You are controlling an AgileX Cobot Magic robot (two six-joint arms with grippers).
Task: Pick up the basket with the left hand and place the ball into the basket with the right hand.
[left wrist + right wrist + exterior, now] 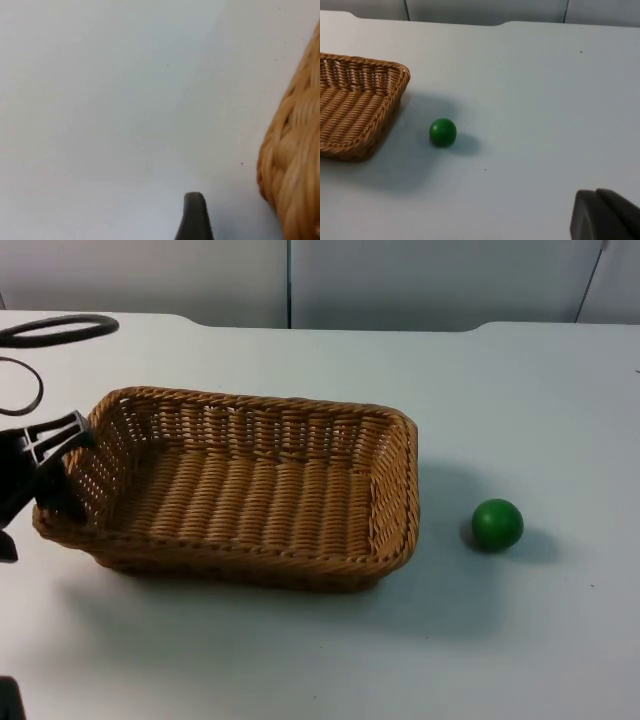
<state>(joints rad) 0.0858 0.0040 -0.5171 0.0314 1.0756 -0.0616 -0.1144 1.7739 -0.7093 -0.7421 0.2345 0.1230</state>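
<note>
A rectangular woven wicker basket [398,490] takes up the middle left of the top view. It casts a wide shadow underneath and rests on the table. My left gripper [60,478] is part open at its left short rim. The left wrist view has that wicker wall [295,165] close beside a black fingertip [195,217]. A small green ball [497,524] rests on the table to the right of the basket, a short gap away. In the right wrist view the ball [443,132] lies near the basket's corner [395,80], and my right gripper [605,216] waits well back from it.
The white table [520,640] runs to a grey partition wall [420,280] at the back. A black cable loop [55,330] lies at the far left.
</note>
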